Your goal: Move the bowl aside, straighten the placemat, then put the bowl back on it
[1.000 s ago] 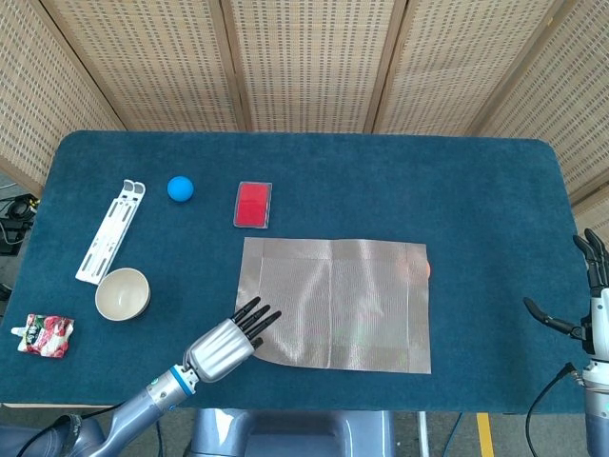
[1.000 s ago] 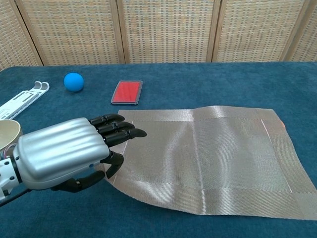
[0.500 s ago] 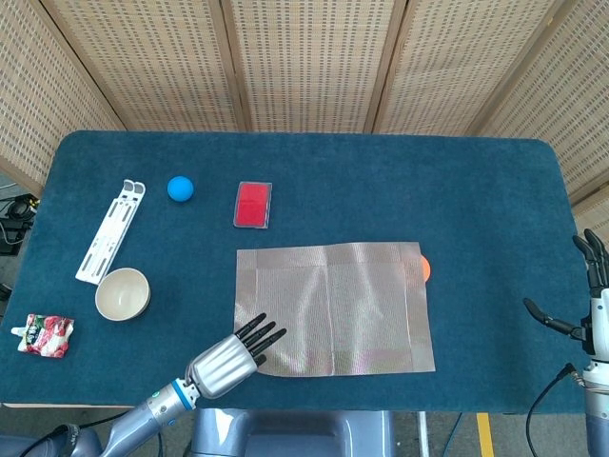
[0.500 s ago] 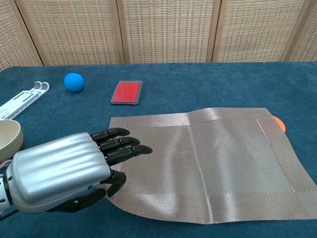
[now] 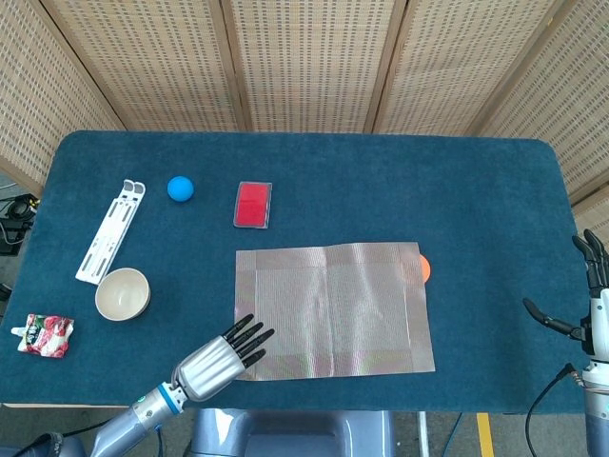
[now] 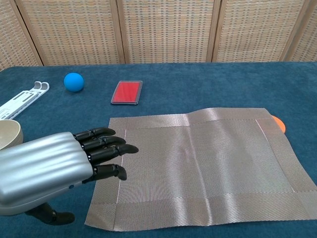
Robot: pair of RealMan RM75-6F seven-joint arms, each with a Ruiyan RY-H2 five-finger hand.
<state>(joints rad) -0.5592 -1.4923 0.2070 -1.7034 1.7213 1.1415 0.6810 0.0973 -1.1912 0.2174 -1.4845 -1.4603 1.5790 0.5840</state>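
The silvery woven placemat (image 5: 333,309) (image 6: 198,163) lies flat and square to the table's front edge, right of centre. To its left the cream bowl (image 5: 123,293) (image 6: 9,135) stands on the blue cloth, off the mat. My left hand (image 5: 214,358) (image 6: 54,166) hovers at the mat's front left corner, fingers stretched out over its edge and holding nothing. My right hand (image 5: 582,305) stands at the table's right edge, fingers apart, empty, far from the mat.
A red flat box (image 5: 252,204) and a blue ball (image 5: 180,188) lie behind the mat. A white plastic rack (image 5: 111,231) lies at the left, a snack packet (image 5: 45,335) at the front left. An orange disc (image 5: 424,268) peeks from under the mat's right edge.
The mat's front left corner has been let go and now lies flat; the mat sits square. My left hand has drawn back toward the front edge. The right hand has not moved.
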